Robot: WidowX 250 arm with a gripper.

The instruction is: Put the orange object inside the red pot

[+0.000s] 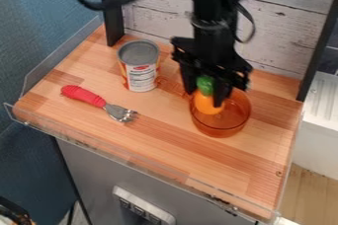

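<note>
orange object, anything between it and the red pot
Nothing visible. The orange object, held in the hand, is at the red pot's open mouth; whether it is already below the rim, I can't tell. The can and red-handled fork are off to one side.

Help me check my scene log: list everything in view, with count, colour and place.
Orange object: 1, orange with green top, between the jaws, at the pot's mouth; depth unclear
Pot: 1, see-through orange-red, right of the can
Can: 1, silver top, white, red and yellow label, back left
Fork: 1, red handle, silver head, left front
Counter: 1, light wood, under these things
Guard: clear, around counter's edges
Posts: 2, black, at the back
Planks: whitish, behind
Wall: blue, left
Cabinet: 1, grey, below
Socket strip: 1, light grey, on cabinet
Floor: wood, lower right
Cable: black, top left
Arm: 1, black, from top edge
Jaws: 1 pair, black, over pot
</note>
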